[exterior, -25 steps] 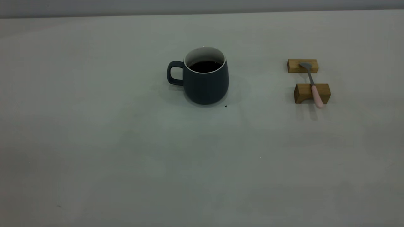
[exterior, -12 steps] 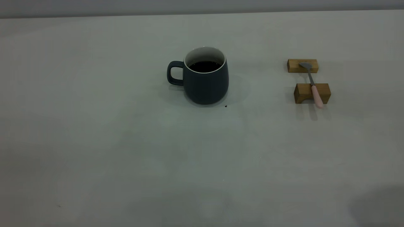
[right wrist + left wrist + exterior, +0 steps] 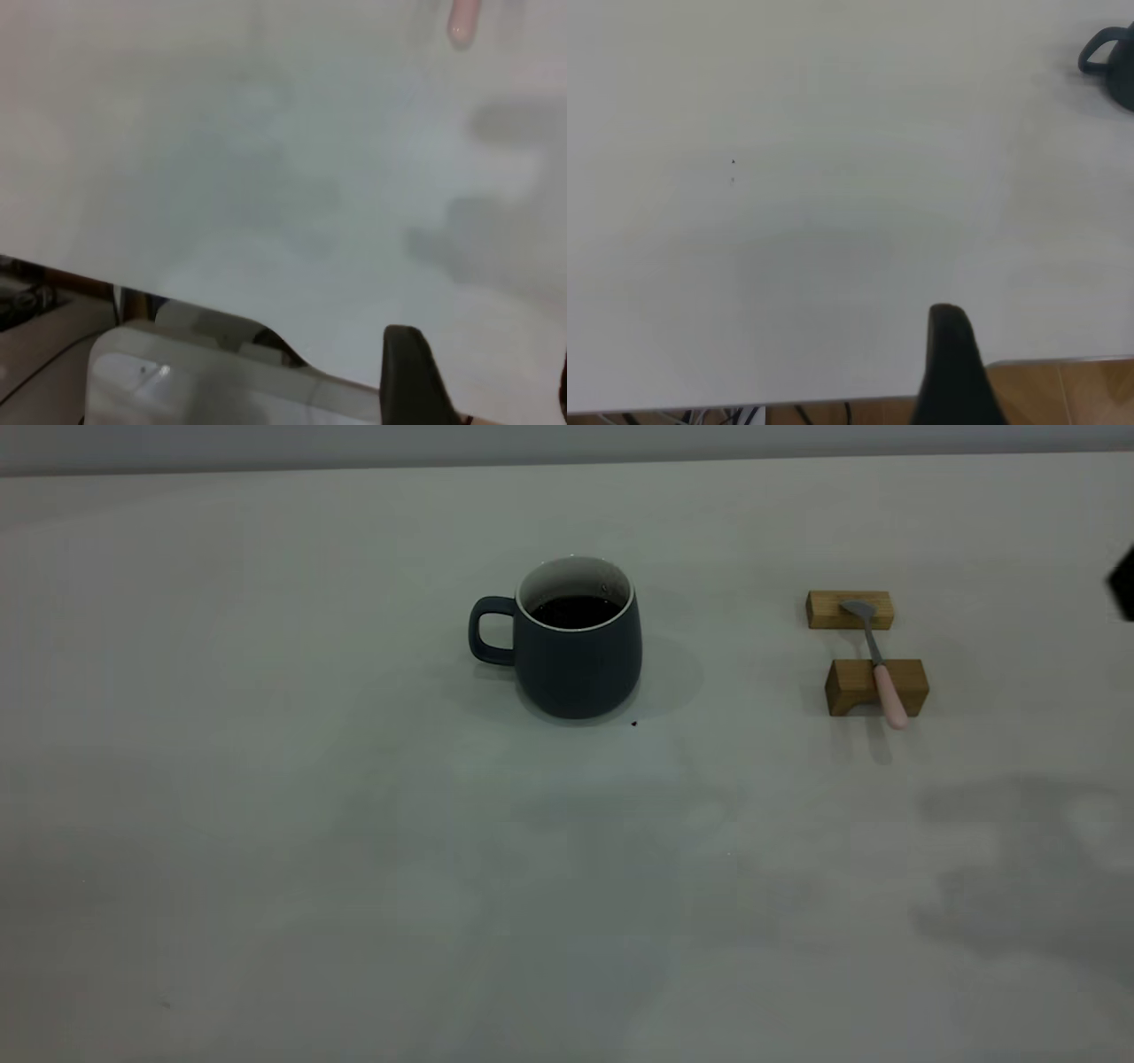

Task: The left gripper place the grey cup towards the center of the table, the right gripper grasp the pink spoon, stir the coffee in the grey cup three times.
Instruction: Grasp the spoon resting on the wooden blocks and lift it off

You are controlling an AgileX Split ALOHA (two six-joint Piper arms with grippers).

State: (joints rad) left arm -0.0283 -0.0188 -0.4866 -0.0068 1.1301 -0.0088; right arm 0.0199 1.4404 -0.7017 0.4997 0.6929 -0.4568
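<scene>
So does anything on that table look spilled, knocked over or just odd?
Nothing spilled. The grey cup stands upright, and the pink spoon lies across two wooden blocks. The only oddity is a tiny dark speck beside the cup.

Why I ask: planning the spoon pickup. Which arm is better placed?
Right. The pale pink-handled metal spoon lies across two brown wooden blocks on the right side, where the right arm shows at the edge.

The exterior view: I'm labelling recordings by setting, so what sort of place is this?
Probably a lab tabletop staged for a robot trial, not a kitchen. A plain pale table holds only a grey cup of coffee and a pink spoon propped across two wooden blocks.
</scene>
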